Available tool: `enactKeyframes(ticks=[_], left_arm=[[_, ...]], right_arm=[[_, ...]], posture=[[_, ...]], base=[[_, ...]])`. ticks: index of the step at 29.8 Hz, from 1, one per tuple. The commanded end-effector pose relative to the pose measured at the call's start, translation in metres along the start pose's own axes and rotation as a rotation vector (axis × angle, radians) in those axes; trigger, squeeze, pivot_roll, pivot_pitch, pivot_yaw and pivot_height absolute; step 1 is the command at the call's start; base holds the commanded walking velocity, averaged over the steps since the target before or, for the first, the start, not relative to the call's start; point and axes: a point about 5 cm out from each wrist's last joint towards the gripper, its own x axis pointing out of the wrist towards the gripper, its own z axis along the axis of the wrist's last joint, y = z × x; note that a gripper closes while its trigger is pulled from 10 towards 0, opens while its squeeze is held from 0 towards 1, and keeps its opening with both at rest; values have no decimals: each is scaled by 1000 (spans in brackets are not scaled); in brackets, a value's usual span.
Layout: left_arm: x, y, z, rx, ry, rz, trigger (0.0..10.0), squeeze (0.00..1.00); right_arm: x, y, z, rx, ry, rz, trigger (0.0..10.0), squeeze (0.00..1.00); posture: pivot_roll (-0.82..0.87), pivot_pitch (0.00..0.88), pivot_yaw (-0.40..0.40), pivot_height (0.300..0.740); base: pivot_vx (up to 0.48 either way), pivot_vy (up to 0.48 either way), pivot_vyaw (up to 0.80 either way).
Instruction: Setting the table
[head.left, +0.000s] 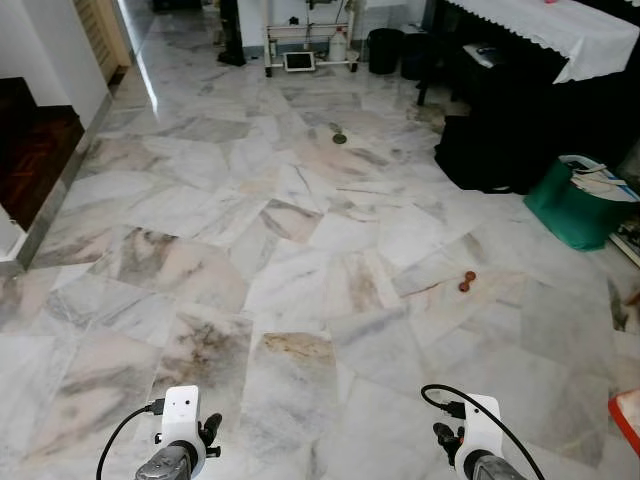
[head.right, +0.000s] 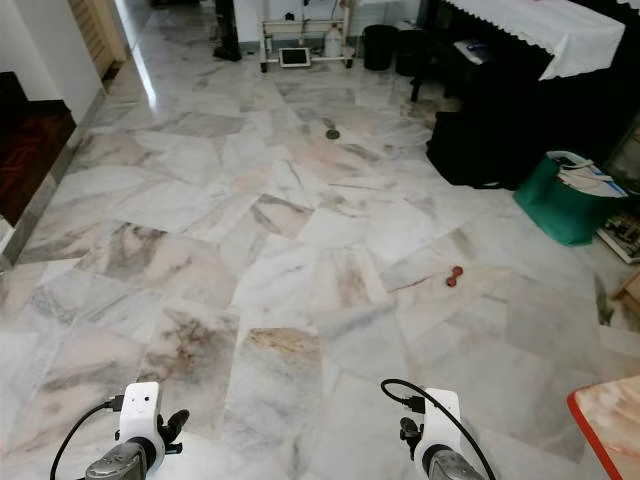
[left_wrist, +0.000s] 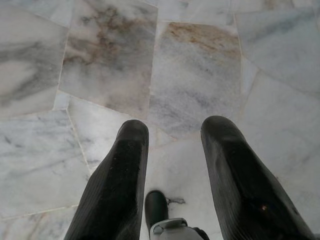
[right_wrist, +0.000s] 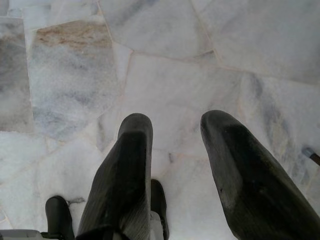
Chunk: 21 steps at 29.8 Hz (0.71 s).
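The robot stands on a marble floor (head.left: 300, 250) with both arms low in front, apparently the carry-nothing posture of walking rather than of work. The left gripper (left_wrist: 172, 135) points down at the tiles, its two fingers spread with only floor between them; the right gripper (right_wrist: 175, 130) is the same, fingers apart and empty. No plate, cutlery or cup can be seen near either one. The likely goal is the red-edged table close by at the robot's right. Ahead lie a green bag (head.left: 575, 205) against the dark furniture and a small red toy (head.left: 466, 281) on the tiles, best skirted. The table's red edge (head.right: 600, 425) intrudes at the right
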Motion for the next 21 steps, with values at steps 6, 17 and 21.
enactKeyframes(ticks=[6, 17, 21], left_arm=[[-3, 5, -10, -9, 46, 12, 10000, 0], [-4, 6, -14, -5, 69, 16, 10000, 0], [-4, 6, -14, -6, 71, 18, 10000, 0]], right_arm=[[0, 4, -4, -3, 19, 9, 10000, 0], [0, 5, -6, -3, 25, 9, 10000, 0], [0, 5, -7, -4, 27, 10, 10000, 0]], posture=[[-35, 0, 3, 740], [-33, 0, 5, 740], [-32, 0, 5, 740]], base=[[0, 0, -618], [0, 190, -617], [0, 0, -622]])
